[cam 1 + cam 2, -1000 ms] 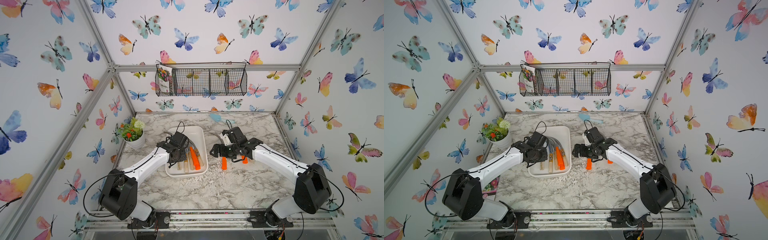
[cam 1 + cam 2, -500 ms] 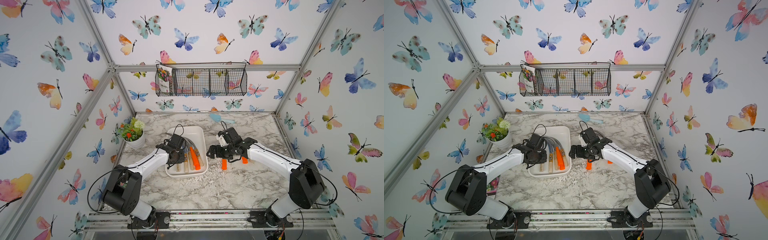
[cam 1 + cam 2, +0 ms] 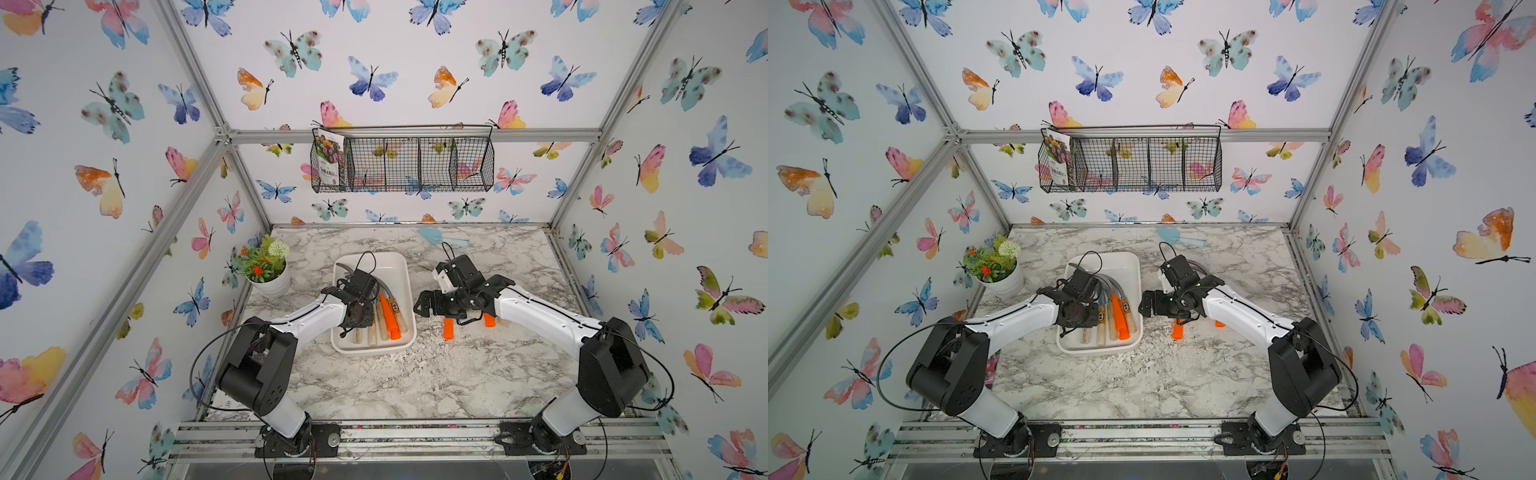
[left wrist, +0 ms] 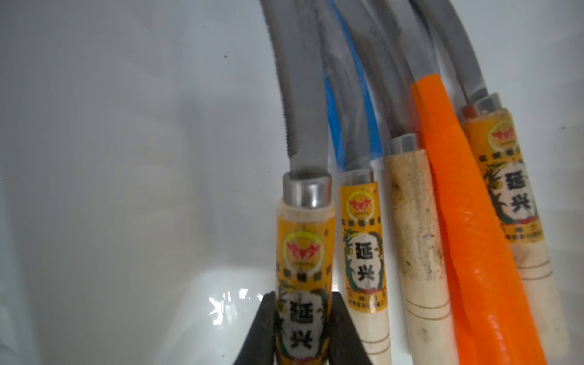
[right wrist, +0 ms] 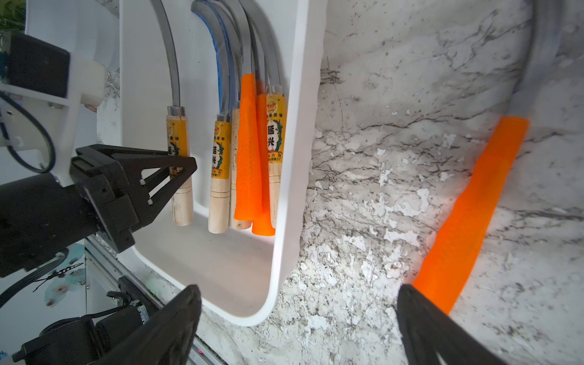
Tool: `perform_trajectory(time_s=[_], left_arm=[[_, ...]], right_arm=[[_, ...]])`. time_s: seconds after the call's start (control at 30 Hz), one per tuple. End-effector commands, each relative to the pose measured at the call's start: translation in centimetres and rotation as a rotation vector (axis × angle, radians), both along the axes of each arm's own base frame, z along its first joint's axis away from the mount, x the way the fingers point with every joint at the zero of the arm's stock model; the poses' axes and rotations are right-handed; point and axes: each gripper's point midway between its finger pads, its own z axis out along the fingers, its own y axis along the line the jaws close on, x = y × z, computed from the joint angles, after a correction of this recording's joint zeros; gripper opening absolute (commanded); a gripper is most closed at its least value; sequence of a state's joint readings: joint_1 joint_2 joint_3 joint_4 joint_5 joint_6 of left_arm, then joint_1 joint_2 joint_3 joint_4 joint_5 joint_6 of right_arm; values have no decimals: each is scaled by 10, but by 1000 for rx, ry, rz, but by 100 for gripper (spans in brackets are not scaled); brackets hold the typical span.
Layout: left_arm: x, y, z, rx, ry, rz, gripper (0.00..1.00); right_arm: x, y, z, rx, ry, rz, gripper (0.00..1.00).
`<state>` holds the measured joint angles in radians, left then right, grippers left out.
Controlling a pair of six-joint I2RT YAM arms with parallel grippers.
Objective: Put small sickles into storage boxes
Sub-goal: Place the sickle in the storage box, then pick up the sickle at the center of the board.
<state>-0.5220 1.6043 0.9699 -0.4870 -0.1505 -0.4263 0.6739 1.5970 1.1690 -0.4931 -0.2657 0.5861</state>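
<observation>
Firmly, left gripper (image 4: 301, 298) clamps a wooden-handled sickle (image 4: 303, 240); right gripper (image 5: 297, 289) gapes wide.

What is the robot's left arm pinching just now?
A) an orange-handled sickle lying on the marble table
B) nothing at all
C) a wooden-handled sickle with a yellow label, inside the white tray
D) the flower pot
C: in the left wrist view, the left arm's black fingers are shut on both sides of the labelled wooden-handled sickle, inside the white tray.

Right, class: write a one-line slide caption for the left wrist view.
Left hand shut on a labelled wooden sickle, other sickles alongside in the white tray.
</observation>
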Motion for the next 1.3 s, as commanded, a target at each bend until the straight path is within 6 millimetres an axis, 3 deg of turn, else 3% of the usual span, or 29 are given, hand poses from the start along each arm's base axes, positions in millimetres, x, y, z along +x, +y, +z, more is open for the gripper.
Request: perform_trajectory(time_s=[0.0,0.23,0.33,0.43,0.7,1.07,1.27], left_arm=[[-6,-11,-11,-4,17,-56,11],[-13,-11,-22,3,44,-103,17],[-13,-12,-15,-4,37,-112,28],[-12,-15,-2,-27,12,-119,42],[-4,-24,47,-93,-74,-118,66],[-12,-37,101,-201,-166,-194,99],[-26,-58,125,-333,-208,-316,98]], right_arm=[[-2,-3,3,-13,-10,8,98],[0,-1,4,-14,-14,7,98],[2,-1,6,-13,-20,5,98],[3,-1,6,-15,-22,2,98],[7,-9,-6,-85,-8,-28,98],[17,-44,-42,-358,63,-127,98],[13,-52,-61,-417,105,-140,98]])
